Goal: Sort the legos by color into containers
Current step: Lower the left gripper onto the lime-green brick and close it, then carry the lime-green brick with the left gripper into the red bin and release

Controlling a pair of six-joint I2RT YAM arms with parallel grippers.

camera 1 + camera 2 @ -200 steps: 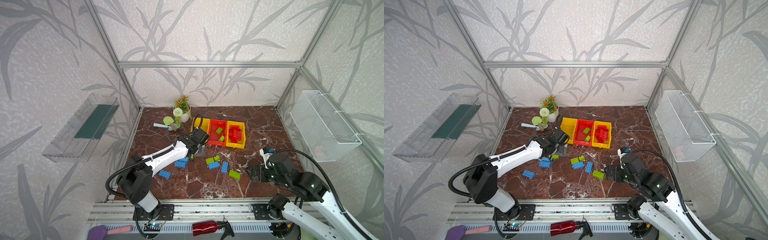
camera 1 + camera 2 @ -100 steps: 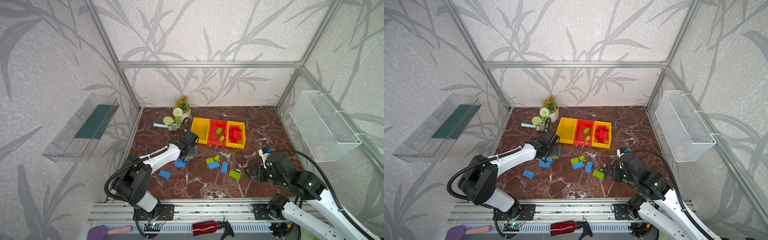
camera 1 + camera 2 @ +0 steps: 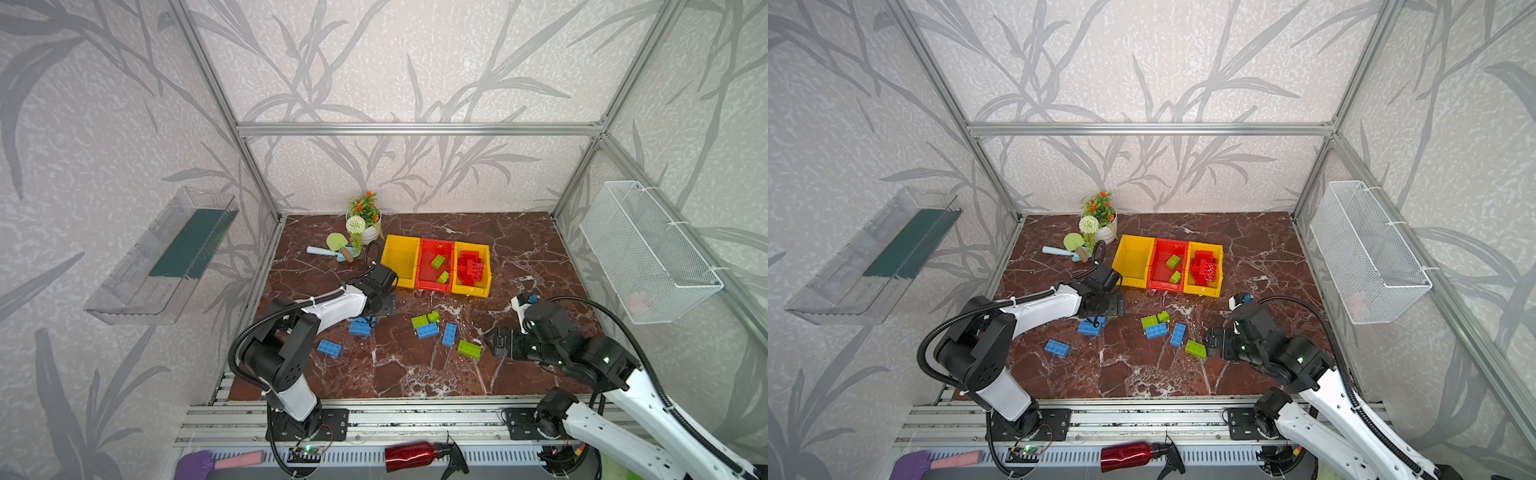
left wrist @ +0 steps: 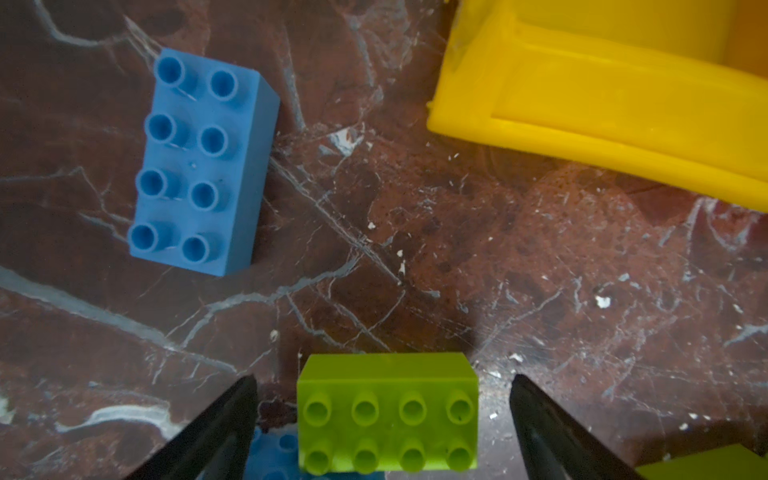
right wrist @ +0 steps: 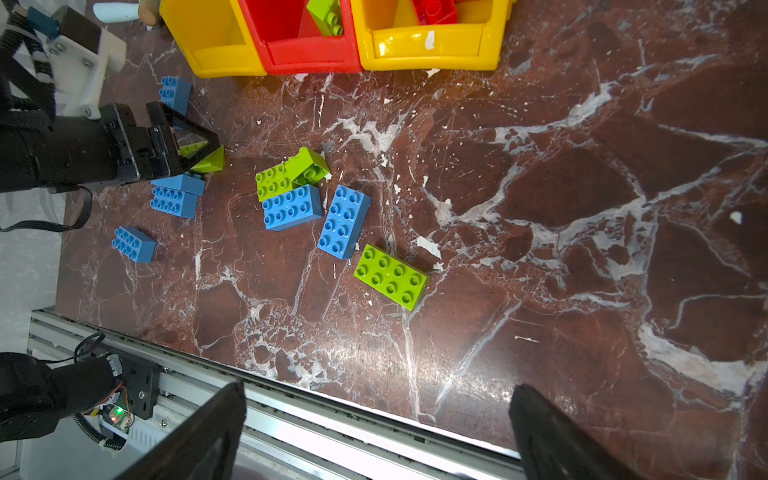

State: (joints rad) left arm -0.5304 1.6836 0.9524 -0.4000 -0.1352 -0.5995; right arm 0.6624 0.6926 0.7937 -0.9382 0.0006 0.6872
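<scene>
Part done. In the containers: red legos, two green legos. In front of the containers: loose blue and green legos. Farther out: right gripper wide open, empty. Closer: left gripper open around a green brick, not squeezing.

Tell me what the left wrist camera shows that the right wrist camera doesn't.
Only left wrist: a close look at the left gripper, open around a green brick with a gap on each side. Only right wrist: the red bin holding green bricks, the yellow bin of red bricks, the other loose bricks, and the open right gripper. Both: that green brick, a blue brick near it, and the empty yellow bin.
</scene>
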